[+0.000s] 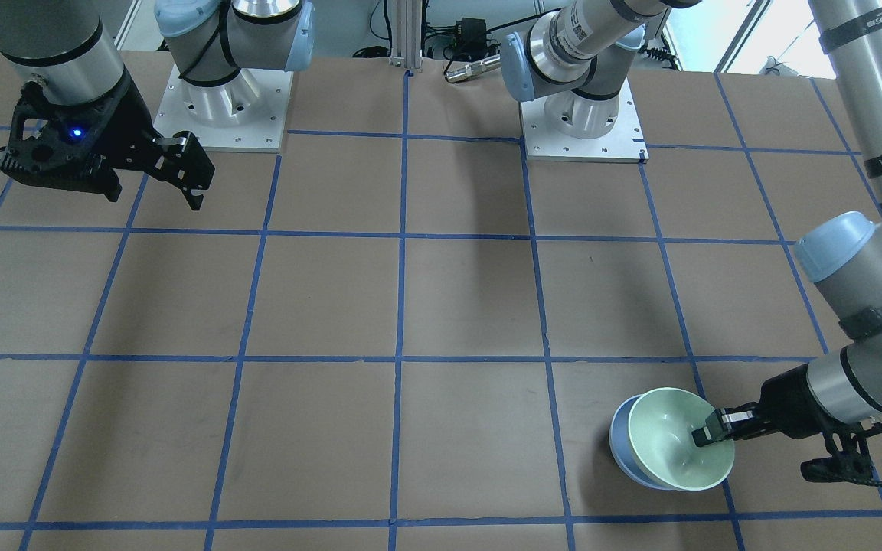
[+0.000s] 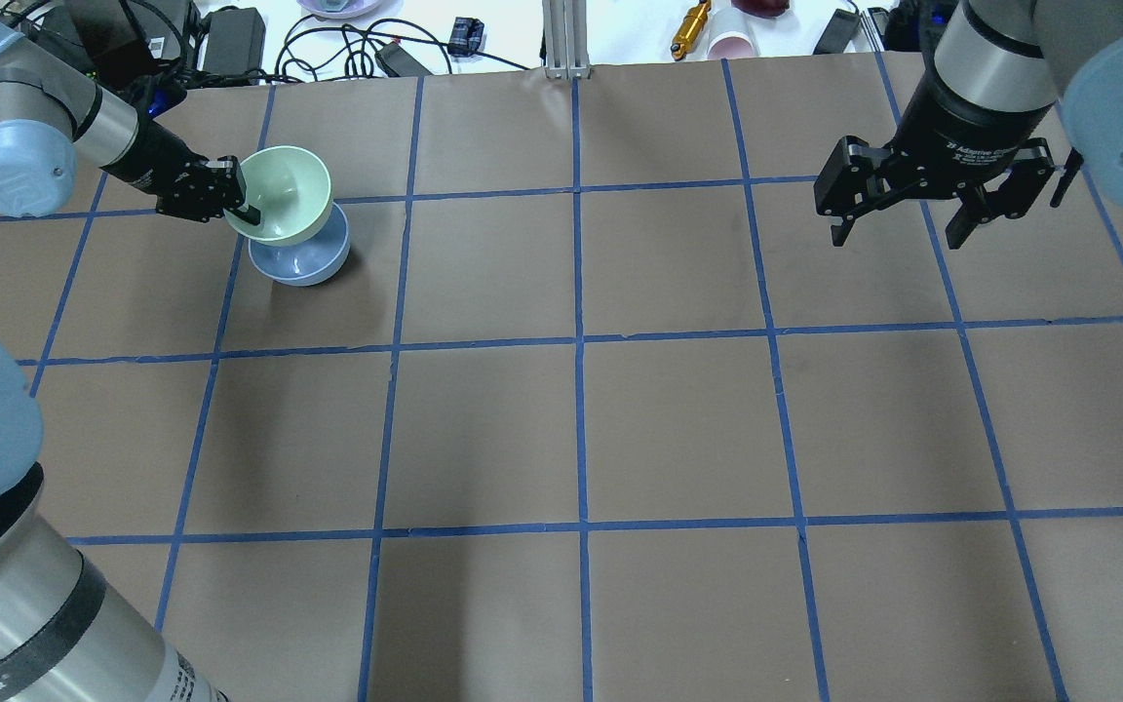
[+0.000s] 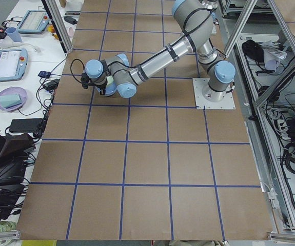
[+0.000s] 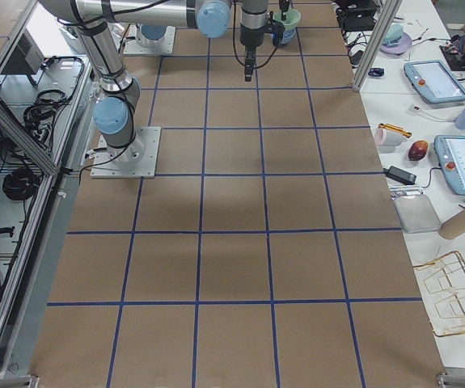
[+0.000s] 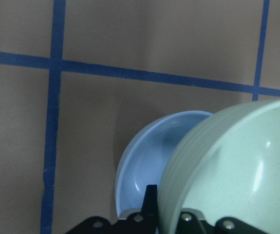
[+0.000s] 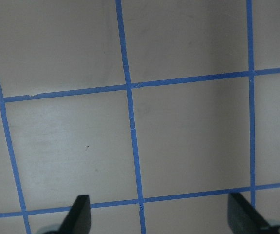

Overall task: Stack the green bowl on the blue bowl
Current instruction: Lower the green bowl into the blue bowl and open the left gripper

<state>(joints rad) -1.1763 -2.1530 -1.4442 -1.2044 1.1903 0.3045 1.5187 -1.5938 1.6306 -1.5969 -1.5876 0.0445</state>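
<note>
My left gripper [image 2: 242, 207] is shut on the rim of the pale mint-green bowl [image 2: 281, 194] and holds it tilted just above the pale blue bowl [image 2: 300, 259], which stands on the table. The green bowl [image 1: 678, 448] overlaps most of the blue bowl [image 1: 622, 448] in the front-facing view. In the left wrist view the green bowl [image 5: 237, 170] sits offset to the right of the blue bowl [image 5: 147, 165]. My right gripper [image 2: 903, 226] is open and empty, high above the table at the far right.
The table is brown paper with a blue tape grid [image 2: 576, 336]. Cables, a cup and small items lie past the far edge [image 2: 727, 39]. The arm bases [image 1: 219, 107] stand on the robot's side.
</note>
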